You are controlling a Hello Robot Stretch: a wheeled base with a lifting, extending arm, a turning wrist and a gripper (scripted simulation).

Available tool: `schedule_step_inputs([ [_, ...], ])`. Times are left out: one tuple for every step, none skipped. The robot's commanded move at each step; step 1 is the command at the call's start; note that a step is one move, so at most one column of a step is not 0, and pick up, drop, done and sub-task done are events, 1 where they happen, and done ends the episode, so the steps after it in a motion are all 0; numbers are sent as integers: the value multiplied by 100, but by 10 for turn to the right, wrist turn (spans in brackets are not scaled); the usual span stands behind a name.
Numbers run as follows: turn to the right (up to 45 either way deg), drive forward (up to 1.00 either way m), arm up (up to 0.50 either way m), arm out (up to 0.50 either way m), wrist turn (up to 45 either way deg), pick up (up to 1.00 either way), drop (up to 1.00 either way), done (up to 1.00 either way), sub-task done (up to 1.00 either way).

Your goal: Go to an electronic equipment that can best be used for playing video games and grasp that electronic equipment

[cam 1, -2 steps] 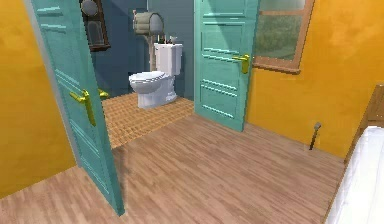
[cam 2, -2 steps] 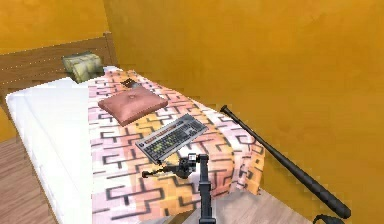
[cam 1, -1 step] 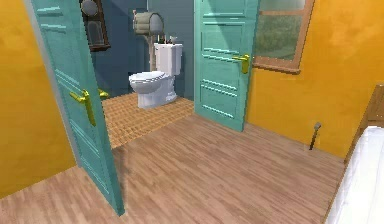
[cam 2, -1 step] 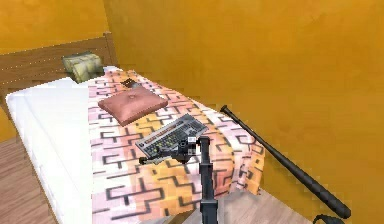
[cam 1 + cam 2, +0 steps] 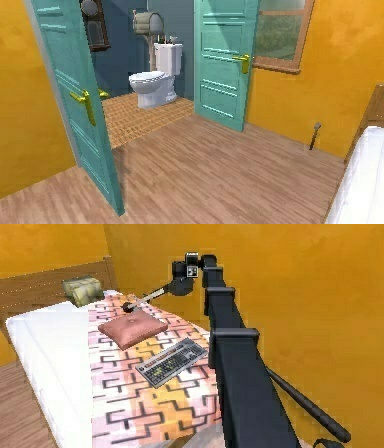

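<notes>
A flat grey device with rows of keys [image 5: 172, 362], like a keyboard, lies on the patterned blanket of a bed [image 5: 120, 394]. The dark arm [image 5: 235, 354] rises from the bottom edge past the device's right side. My gripper [image 5: 140, 301] sits at the arm's far end, its thin fingers [image 5: 152, 295] pointing left above a pink cushion [image 5: 130, 327]. That cushion lies on the blanket just beyond the grey device. I cannot tell whether the gripper holds anything.
An olive pillow [image 5: 83, 290] rests by the wooden headboard [image 5: 40, 289], and a dark rod [image 5: 305, 402] leans by the orange wall. Ahead, two teal doors [image 5: 75, 95] [image 5: 225, 55] flank a bathroom with a white toilet [image 5: 155, 85]. A bed corner [image 5: 360, 180] shows at the right.
</notes>
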Motion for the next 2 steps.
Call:
schedule_step_inputs([
  [0,0,0,0,-450,0,0,0,0],
  [0,0,0,0,-270,0,0,0,0],
])
